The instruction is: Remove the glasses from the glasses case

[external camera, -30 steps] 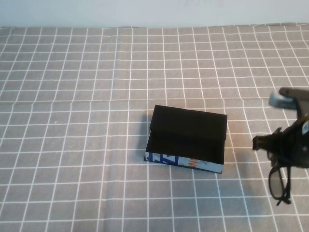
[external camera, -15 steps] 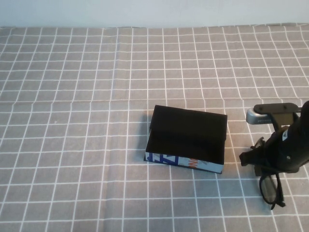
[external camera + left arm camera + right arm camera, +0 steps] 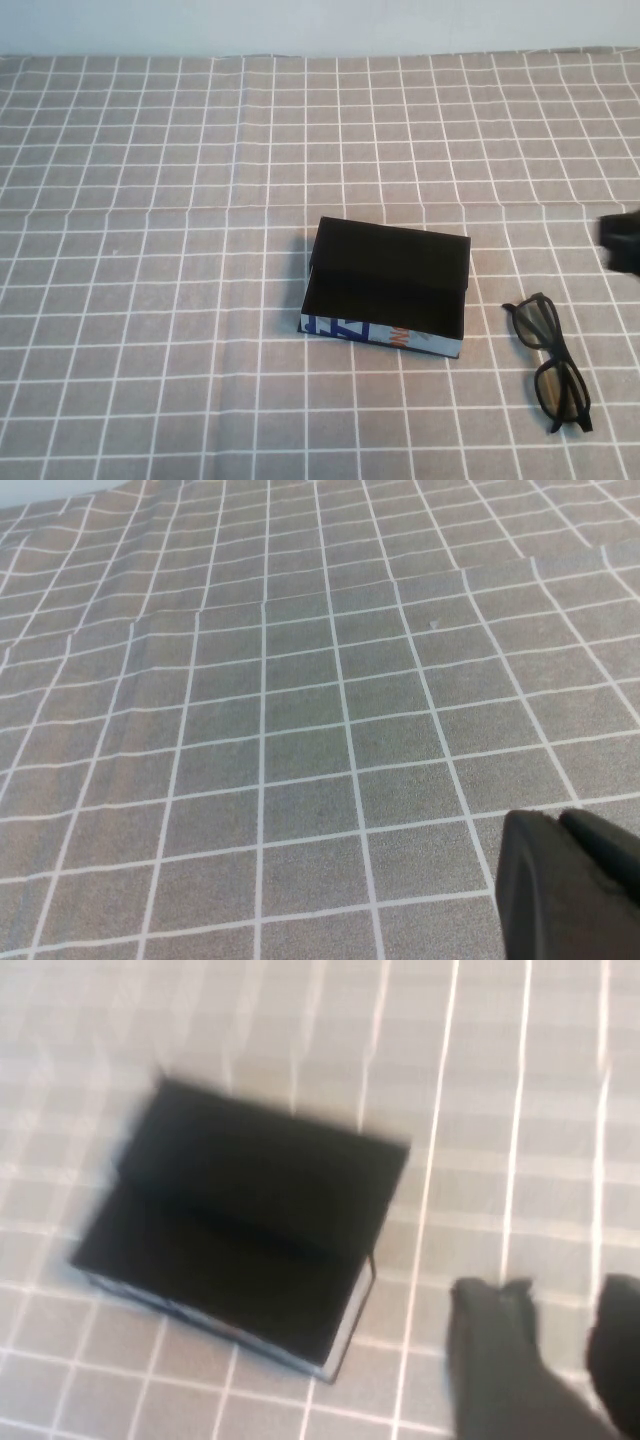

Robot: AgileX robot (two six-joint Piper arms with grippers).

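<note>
The glasses case (image 3: 388, 285) is a black box with a blue, white and orange front side, standing mid-table. It also shows in the right wrist view (image 3: 245, 1220). The black glasses (image 3: 552, 362) lie on the cloth to the right of the case, apart from it, arms folded. My right gripper (image 3: 625, 243) is at the right edge of the high view, above and clear of the glasses. In the right wrist view the right gripper (image 3: 555, 1295) is open and empty. My left gripper (image 3: 562, 822) is shut and empty over bare cloth, out of the high view.
A grey cloth with a white grid (image 3: 160, 250) covers the whole table up to the pale back wall. Nothing else stands on it.
My right gripper carried the glasses down to the cloth right of the case, let them go, and pulled away to the right edge.
</note>
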